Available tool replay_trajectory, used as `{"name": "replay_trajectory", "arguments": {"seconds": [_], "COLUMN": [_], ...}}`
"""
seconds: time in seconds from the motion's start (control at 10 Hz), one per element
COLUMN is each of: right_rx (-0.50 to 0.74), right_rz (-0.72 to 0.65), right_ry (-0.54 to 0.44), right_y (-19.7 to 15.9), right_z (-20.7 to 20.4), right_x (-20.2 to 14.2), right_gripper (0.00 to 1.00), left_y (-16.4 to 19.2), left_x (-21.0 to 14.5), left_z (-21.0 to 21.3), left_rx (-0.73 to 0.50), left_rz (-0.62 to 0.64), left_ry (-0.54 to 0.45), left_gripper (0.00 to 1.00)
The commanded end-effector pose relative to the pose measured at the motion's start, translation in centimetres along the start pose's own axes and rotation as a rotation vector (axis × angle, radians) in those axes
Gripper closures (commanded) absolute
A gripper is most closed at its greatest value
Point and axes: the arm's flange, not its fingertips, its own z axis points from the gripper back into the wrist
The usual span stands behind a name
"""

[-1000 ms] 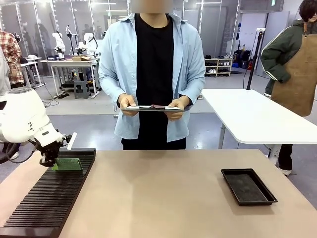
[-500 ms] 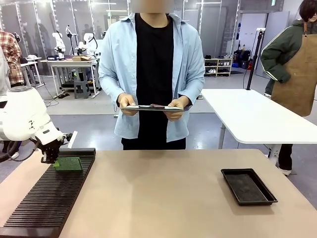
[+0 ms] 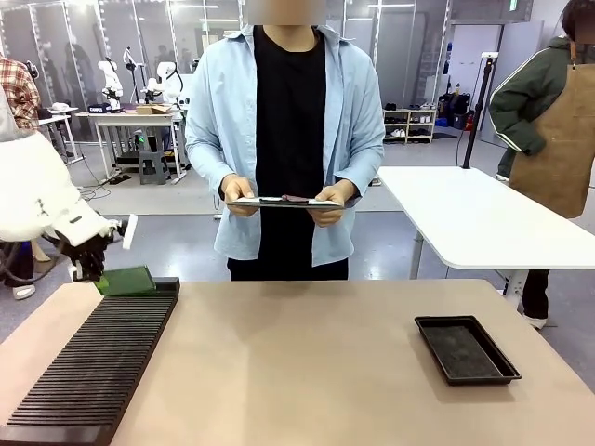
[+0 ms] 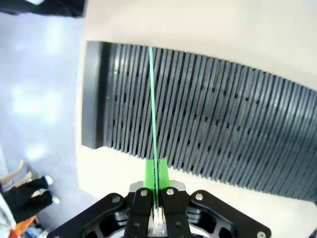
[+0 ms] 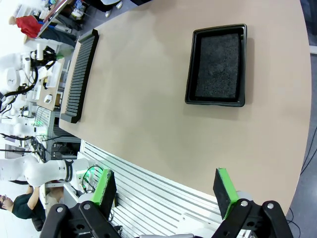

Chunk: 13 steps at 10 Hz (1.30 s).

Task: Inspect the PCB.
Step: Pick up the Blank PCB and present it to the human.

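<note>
PCB point(image 3: 127, 281) — thin, green — sits at the left edge of your front view, over the far end of the slotted rack point(image 3: 93, 372), with its long axis left-right. In your wrist view it is edge-on, and the left gripper point(image 3: 90, 269) is clamped on its end.
</note>
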Motion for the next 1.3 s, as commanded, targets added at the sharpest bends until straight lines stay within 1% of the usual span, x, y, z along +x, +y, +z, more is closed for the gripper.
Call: {"name": "replay_trajectory", "arguments": {"seconds": [0.0,0.1,0.2,0.3,0.5,0.6,0.7,0.8,0.9,1.0,1.1,1.2], "right_rx": [0.005,0.005,0.005,0.005,0.005,0.005,0.005,0.005,0.005,0.005,0.005,0.005], "right_rz": [0.016,0.016,0.016,0.016,0.016,0.016,0.016,0.016,0.016,0.016,0.016,0.016], "right_ry": [0.003,0.003,0.003,0.003,0.003,0.003,0.003,0.003,0.003,0.003,0.003,0.003], "right_y": [0.0,0.0,0.0,0.0,0.0,0.0,0.0,0.0,0.0,0.0,0.0,0.0], "right_z": [0.2,0.2,0.2,0.2,0.2,0.2,0.2,0.2,0.2,0.2,0.2,0.2], "right_x": [0.0,0.0,0.0,0.0,0.0,0.0,0.0,0.0,0.0,0.0,0.0,0.0], "right_gripper": [0.00,0.00,0.00,0.00,0.00,0.00,0.00,0.00,0.00,0.00,0.00,0.00], "left_y": [-2.7,-3.3,-3.7,-3.6,-2.2,-1.5,-0.8,-0.2,0.1,0.1,0.3,0.4], "left_x": [-0.8,-0.8,-0.6,-0.1,0.0,-0.3,-0.7,-0.6,0.3,0.7,0.7,0.8], "left_z": [3.1,4.2,5.1,5.8,4.8,3.8,2.2,0.0,-2.1,-3.3,-4.8,-5.7], "left_rx": [-0.006,-0.079,-0.182,-0.291,-0.460,-0.569,-0.725,-0.826,-0.897,-0.964,-1.027,-1.096], "left_rz": [0.132,0.251,0.374,0.547,0.660,0.696,0.758,0.845,0.918,0.948,1.016,1.037], "left_ry": [-0.082,-0.139,-0.204,-0.236,-0.359,-0.461,-0.601,-0.686,-0.688,-0.725,-0.726,-0.718], "left_gripper": [1.00,1.00,1.00,1.00,1.00,1.00,1.00,1.00,1.00,1.00,1.00,1.00]}}
